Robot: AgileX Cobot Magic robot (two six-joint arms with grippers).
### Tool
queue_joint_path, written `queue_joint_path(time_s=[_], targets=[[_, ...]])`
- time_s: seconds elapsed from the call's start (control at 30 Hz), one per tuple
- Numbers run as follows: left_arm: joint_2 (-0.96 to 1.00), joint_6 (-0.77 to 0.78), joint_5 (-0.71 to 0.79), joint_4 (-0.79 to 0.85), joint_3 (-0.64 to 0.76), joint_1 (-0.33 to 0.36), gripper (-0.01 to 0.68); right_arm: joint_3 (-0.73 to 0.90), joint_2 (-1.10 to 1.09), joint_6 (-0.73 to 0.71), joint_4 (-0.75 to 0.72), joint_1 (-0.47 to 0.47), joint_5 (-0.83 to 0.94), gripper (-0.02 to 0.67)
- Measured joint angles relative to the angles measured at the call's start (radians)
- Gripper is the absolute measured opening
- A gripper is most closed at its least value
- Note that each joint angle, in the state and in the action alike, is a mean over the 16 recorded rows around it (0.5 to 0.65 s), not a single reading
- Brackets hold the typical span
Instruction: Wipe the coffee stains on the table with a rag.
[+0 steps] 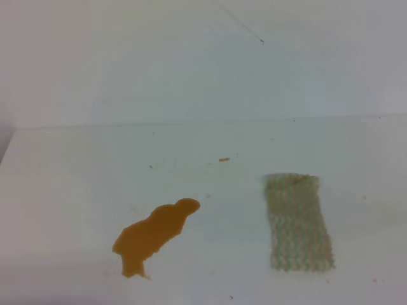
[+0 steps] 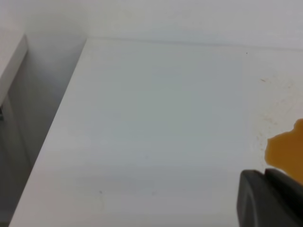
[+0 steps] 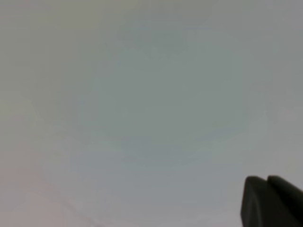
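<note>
Lying flat, rag (image 1: 299, 222) unheld, right claw (image 3: 271, 201) closed, apart

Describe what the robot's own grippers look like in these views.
Little shows. In the left wrist view, the left gripper appears only as a dark grey, matte, blocky part with rounded corners at the bottom right. The right gripper looks the same in the right wrist view. No cables or markings are visible, and neither arm appears in the high view.

Plain white room corner, evenly lit.
A bare white wall (image 1: 203, 57) rises behind; a grey cabinet (image 2: 12, 118) stands at left.
</note>
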Motion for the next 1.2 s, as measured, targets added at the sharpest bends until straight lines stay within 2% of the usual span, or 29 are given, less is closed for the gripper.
queue_joint_path(time_s=[0.2,0.4,0.77,0.93,1.2], targets=[[0.0,0.0,0.0,0.0,0.0,0.0,-0.002,-0.168,0.186,-0.015,-0.026,0.0,0.207,-0.003],[0.0,0.0,0.0,0.0,0.0,0.0,-0.002,-0.283,0.402,-0.095,-0.014,0.0,0.366,-0.003],[0.0,0.0,0.0,0.0,0.0,0.0,-0.002,-0.329,0.624,-0.27,0.172,0.001,0.391,-0.003],[0.0,0.0,0.0,0.0,0.0,0.0,-0.002,-0.366,0.695,-0.435,0.334,0.002,0.447,-0.003],[0.0,0.0,0.0,0.0,0.0,0.0,-0.002,-0.533,0.884,-0.796,0.58,0.011,0.681,0.0]])
